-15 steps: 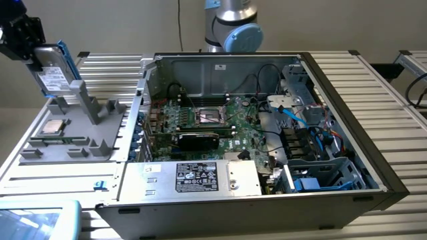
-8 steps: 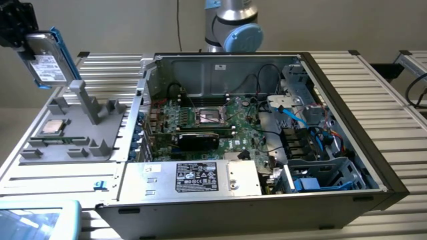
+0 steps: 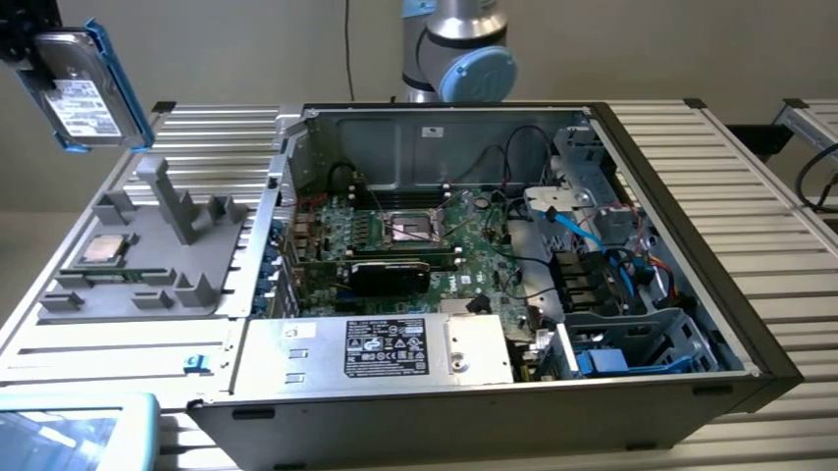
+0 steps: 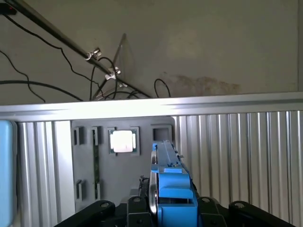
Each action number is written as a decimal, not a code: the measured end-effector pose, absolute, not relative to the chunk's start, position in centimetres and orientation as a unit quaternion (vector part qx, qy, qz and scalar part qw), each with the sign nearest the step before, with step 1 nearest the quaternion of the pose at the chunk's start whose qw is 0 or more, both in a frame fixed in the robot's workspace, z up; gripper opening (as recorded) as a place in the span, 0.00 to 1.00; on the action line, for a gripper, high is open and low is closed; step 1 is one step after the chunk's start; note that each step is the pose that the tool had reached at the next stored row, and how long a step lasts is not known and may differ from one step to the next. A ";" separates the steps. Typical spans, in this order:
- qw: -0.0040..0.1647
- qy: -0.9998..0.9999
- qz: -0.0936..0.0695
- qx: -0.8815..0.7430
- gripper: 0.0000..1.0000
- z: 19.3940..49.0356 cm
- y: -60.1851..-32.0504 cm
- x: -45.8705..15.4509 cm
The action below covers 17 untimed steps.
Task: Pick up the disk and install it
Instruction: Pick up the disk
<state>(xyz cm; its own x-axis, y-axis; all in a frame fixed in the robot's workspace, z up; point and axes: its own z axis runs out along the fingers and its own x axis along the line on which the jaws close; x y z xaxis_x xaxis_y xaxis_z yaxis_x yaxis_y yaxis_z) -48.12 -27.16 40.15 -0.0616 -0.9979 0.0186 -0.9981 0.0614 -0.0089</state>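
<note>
Take the open computer case (image 3: pixel 458 427) as the marker and start at the exterior view's left. Well off the case on that side, and higher than its rim, the jaws are closed on the one disk (image 3: pixel 81 93). They grip it at its upper end, so it hangs clear of the slatted worktop (image 3: pixel 753 167). The disk stands on edge with its long axis running up and down, the lower end leaning toward the case. Its white label is turned to the exterior camera, and the blue frame runs along the edge nearest the case. In the wrist view the disk (image 4: pixel 171 187) shows edge-on between the black jaws, its long axis running away from the camera.

Below the disk, just beside the case's wall, lies one grey tray (image 3: pixel 144 250) with upright posts. One square silver chip (image 3: pixel 104 250) sits in a recess on the tray's part farthest from the case. The wrist view shows the chip (image 4: pixel 122 141) in the tray (image 4: pixel 132 175), to the left of the disk's far end.

Inside the case lie:
- one green board (image 3: pixel 485 265), flat on the case floor
- one black card (image 3: pixel 387 275) on the board
- one silver box with a black label (image 3: pixel 392 348) at the near wall
- toward the exterior view's right, one metal cage (image 3: pixel 654 339) with blue parts, and blue cables (image 3: pixel 583 231)

Behind the case rises part of the arm.
</note>
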 end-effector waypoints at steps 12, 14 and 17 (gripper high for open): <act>0.004 -0.728 0.010 0.685 0.37 45.0 -27.2 -45.7; 0.004 -0.729 0.010 0.685 0.37 45.6 -27.2 -45.0; 0.004 -0.728 0.010 0.685 0.37 46.5 -27.3 -43.9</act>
